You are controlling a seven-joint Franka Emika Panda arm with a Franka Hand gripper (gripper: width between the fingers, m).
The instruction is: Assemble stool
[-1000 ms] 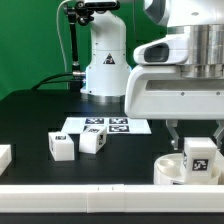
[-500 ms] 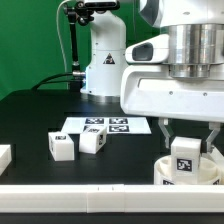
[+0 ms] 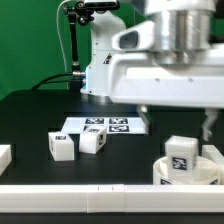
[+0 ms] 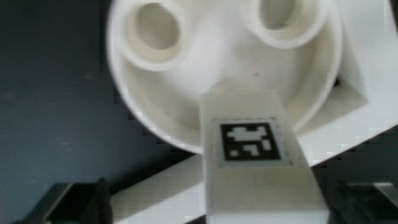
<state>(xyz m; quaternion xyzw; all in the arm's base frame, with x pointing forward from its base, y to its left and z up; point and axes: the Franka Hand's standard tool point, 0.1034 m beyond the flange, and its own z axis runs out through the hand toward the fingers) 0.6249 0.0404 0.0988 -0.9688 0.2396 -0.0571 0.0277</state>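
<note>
The white round seat (image 3: 165, 172) lies at the exterior view's lower right, and one tagged leg (image 3: 181, 156) stands upright in it. My gripper (image 3: 176, 122) hangs above that leg, open, with its fingers (image 3: 208, 126) spread wide and clear of the leg on both sides. In the wrist view the leg (image 4: 249, 150) rises from the seat (image 4: 151, 90), whose two round holes show beyond it. The dark fingertips (image 4: 71, 200) sit apart from the leg's sides. Two loose tagged legs (image 3: 61, 147) (image 3: 92, 141) lie on the black table at the exterior view's left.
The marker board (image 3: 105, 126) lies flat behind the loose legs. Another white part (image 3: 3, 157) shows at the exterior view's left edge. A plain white bar (image 3: 100, 195) runs along the front. The robot base (image 3: 105, 65) stands at the back.
The gripper has let go of the leg, opened wide and lifted. The leg stays standing in the seat. The loose legs have not moved.
</note>
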